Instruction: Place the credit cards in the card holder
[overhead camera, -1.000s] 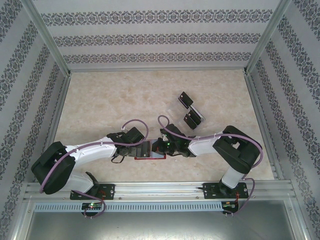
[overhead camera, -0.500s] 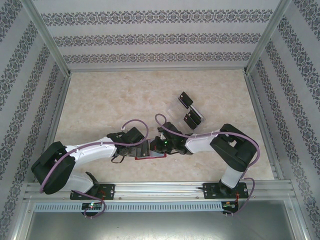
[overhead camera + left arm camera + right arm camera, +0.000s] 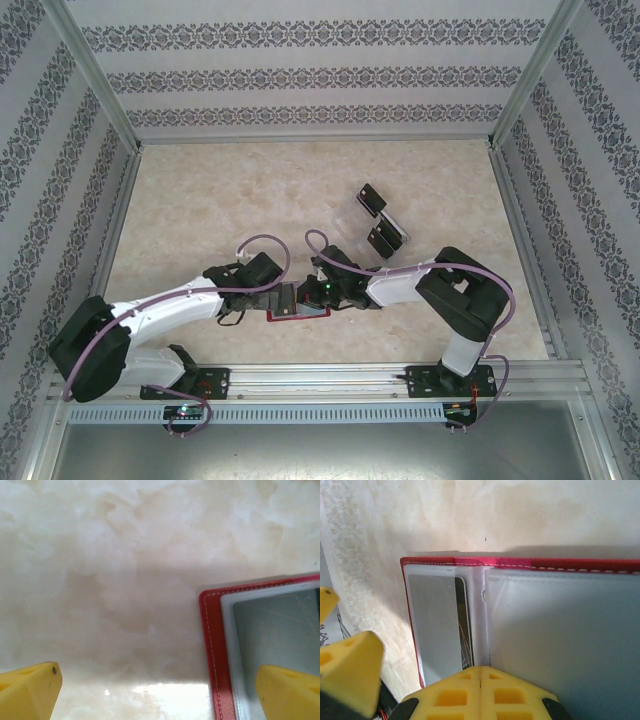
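The card holder [image 3: 560, 630] lies open and flat on the bench [image 3: 200, 200] between the left gripper [image 3: 159, 690], fingers wide apart, and the right gripper [image 3: 480, 692], fingers together at its fold; loose credit cards [image 3: 385, 238] lie well apart by a clear rack [image 3: 350, 222]. Cards judged light, stiff, slick and thin: pinch across the long edges. The holder looks limp; pin its red border while sliding a card in.

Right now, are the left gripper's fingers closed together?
No, the left gripper stands wide open, with one finger over the red wallet.
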